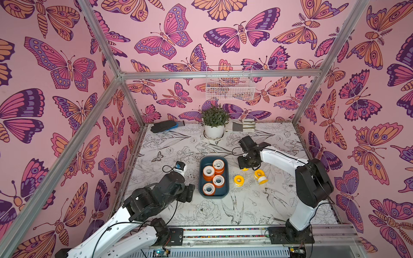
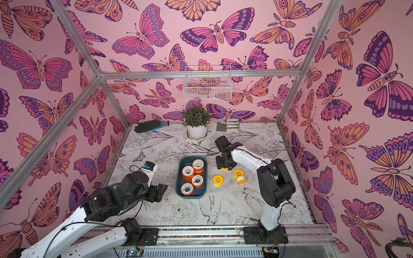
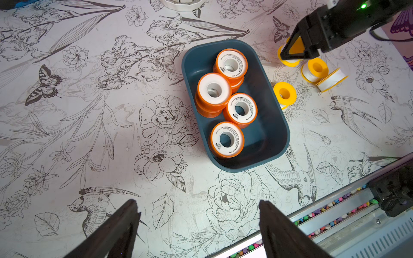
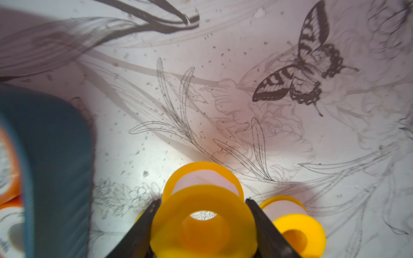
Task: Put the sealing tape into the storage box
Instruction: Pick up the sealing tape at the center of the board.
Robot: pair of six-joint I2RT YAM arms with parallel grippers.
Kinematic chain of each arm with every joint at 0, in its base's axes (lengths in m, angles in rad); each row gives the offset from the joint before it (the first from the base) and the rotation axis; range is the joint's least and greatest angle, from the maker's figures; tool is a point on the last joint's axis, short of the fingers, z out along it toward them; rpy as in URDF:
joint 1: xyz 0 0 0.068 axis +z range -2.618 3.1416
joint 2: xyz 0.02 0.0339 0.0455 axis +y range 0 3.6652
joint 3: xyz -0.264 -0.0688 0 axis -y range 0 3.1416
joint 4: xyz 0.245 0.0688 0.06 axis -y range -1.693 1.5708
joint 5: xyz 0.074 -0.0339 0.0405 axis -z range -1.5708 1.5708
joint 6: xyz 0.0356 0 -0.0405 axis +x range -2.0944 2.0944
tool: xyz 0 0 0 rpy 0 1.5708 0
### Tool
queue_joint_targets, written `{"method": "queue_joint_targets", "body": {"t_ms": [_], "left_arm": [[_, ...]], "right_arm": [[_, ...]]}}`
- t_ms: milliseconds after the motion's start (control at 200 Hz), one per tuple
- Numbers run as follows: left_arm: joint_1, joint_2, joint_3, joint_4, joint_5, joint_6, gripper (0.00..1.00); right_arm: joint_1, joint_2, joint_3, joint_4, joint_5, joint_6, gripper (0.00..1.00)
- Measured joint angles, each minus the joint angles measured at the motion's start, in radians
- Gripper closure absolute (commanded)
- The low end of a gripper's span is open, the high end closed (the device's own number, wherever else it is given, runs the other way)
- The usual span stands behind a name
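Sealing tape (image 1: 238, 180) lies beside the storage box (image 1: 224, 190), potted plant (image 1: 215, 121) and gloves (image 1: 164, 126) behind.

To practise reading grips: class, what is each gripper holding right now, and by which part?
The right gripper pinches a yellow spool of sealing tape by opposite edges of its flanges. The left gripper is open, holding nothing.

The table (image 1: 245, 207), printed with black-and-white flowers and birds, carries the teal storage box (image 1: 222, 191) near its middle. Just beside the box, yellow spools of sealing tape (image 1: 238, 180) stand on the table. Along the far edge sit a black glove (image 1: 164, 126), a white-potted plant (image 1: 214, 130) and pale work gloves (image 1: 243, 125).
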Motion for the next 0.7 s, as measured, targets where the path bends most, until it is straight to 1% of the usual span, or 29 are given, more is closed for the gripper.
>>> {"method": "queue_joint_targets", "body": {"t_ms": [160, 325, 526, 696], "left_arm": [[0.0, 0.005, 0.0, 0.0, 0.0, 0.0, 0.12], [0.0, 0.007, 0.0, 0.0, 0.0, 0.0, 0.12], [0.0, 0.007, 0.0, 0.0, 0.0, 0.0, 0.12], [0.0, 0.007, 0.0, 0.0, 0.0, 0.0, 0.12]], "right_arm": [[0.075, -0.099, 0.007, -0.045, 0.008, 0.005, 0.41], [0.175, -0.114, 0.037, -0.08, -0.004, 0.011, 0.41], [0.29, -0.081, 0.124, -0.108, -0.035, 0.033, 0.41], [0.345, 0.01, 0.208, -0.113, -0.058, 0.037, 0.41]]}}
